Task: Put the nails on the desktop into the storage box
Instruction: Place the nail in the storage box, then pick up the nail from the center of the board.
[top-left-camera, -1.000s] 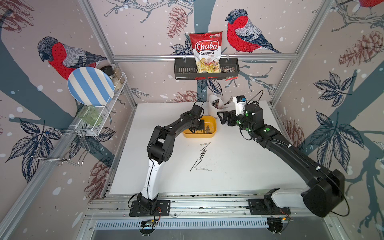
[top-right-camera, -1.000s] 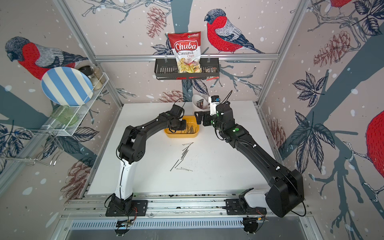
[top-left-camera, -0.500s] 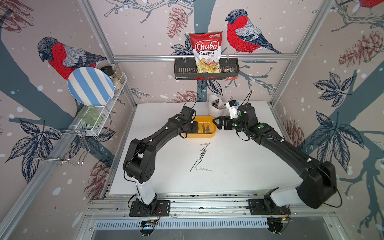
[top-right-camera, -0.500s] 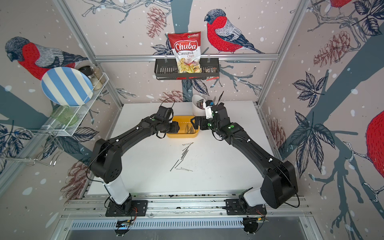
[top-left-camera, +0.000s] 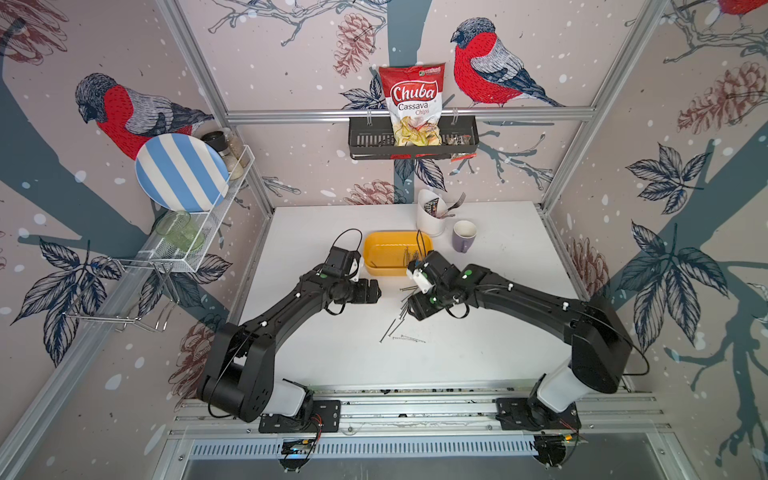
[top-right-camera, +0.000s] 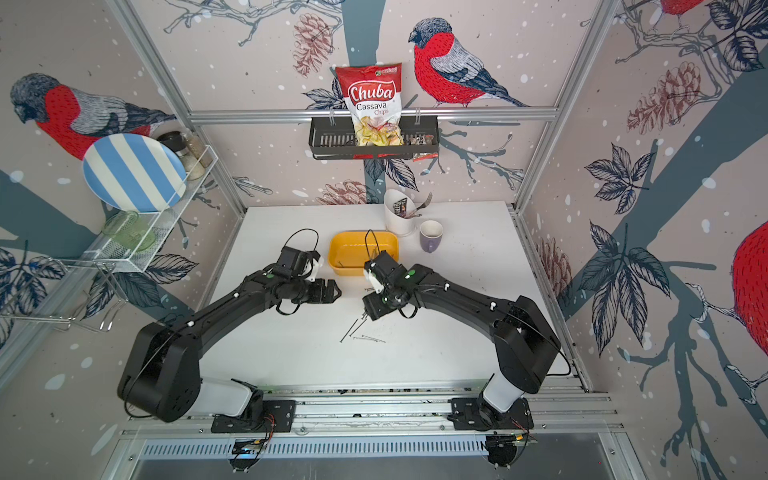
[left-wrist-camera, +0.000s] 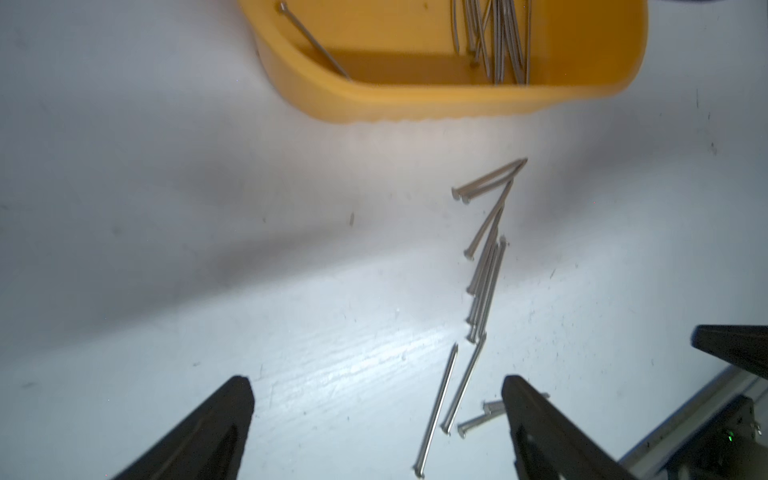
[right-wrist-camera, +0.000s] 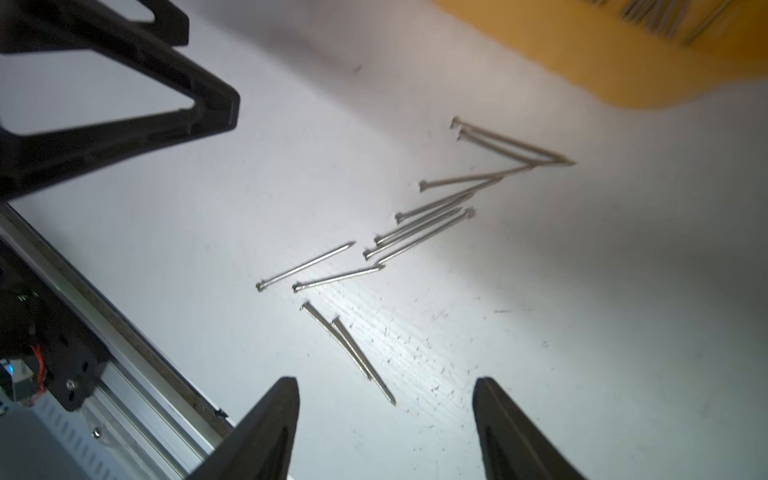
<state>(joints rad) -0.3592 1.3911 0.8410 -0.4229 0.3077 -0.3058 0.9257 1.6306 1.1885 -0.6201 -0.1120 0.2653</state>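
Observation:
Several thin grey nails (top-left-camera: 400, 328) (top-right-camera: 360, 332) lie in a loose line on the white desktop (top-left-camera: 332, 353), just in front of the yellow storage box (top-left-camera: 386, 257) (top-right-camera: 353, 259). More nails (left-wrist-camera: 494, 37) rest inside the storage box (left-wrist-camera: 415, 99). My left gripper (top-left-camera: 376, 291) (left-wrist-camera: 376, 384) hovers open left of the loose nails (left-wrist-camera: 484, 270), empty. My right gripper (top-left-camera: 410, 308) (right-wrist-camera: 385, 382) hangs open just above the nails (right-wrist-camera: 415, 232), nothing between its fingers. The storage box (right-wrist-camera: 602, 66) is blurred in the right wrist view.
A white cutlery holder (top-left-camera: 430, 216) with a fork and a purple mug (top-left-camera: 463, 237) stand behind and right of the box. A black basket (top-left-camera: 365, 139) with a chips bag hangs on the back wall; a wire rack (top-left-camera: 195, 249) with a striped plate on the left wall.
My left gripper pulled back from over the box toward the front and opened wide. My right arm swung from near the mug down over the loose nails, its jaws narrowing somewhat.

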